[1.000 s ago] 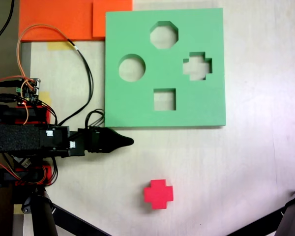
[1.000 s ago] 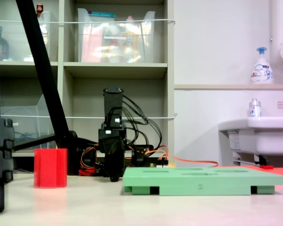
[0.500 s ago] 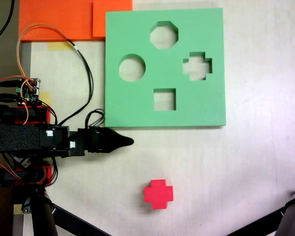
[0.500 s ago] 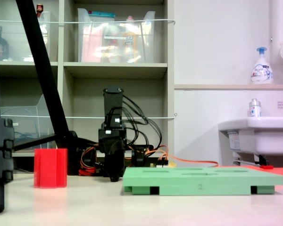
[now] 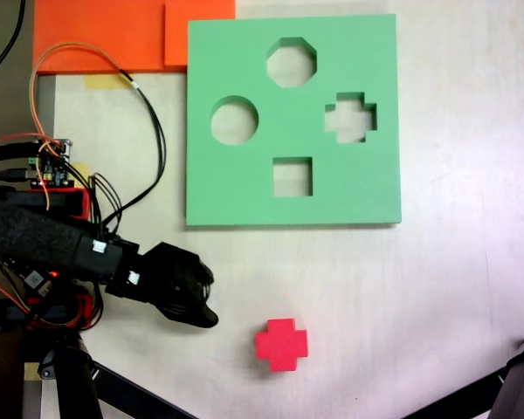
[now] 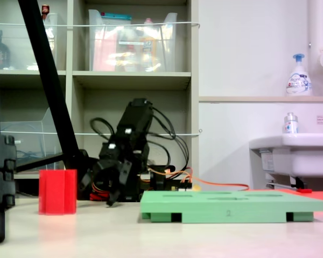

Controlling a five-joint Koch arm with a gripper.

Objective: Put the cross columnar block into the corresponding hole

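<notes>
Overhead view; low table-level side view.

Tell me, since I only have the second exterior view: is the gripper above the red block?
Observer: No. In the first exterior view the gripper is clear of the cross columnar block, off to the first exterior view's left of it.
Operator: Which cutout is the plus one?
Observer: The corresponding hole is the cutout nearest the green board's right edge in the first exterior view, and it is empty.
Operator: Will the block need turning?
Observer: Probably little. Its arms look roughly parallel to the hole's arms.
</notes>
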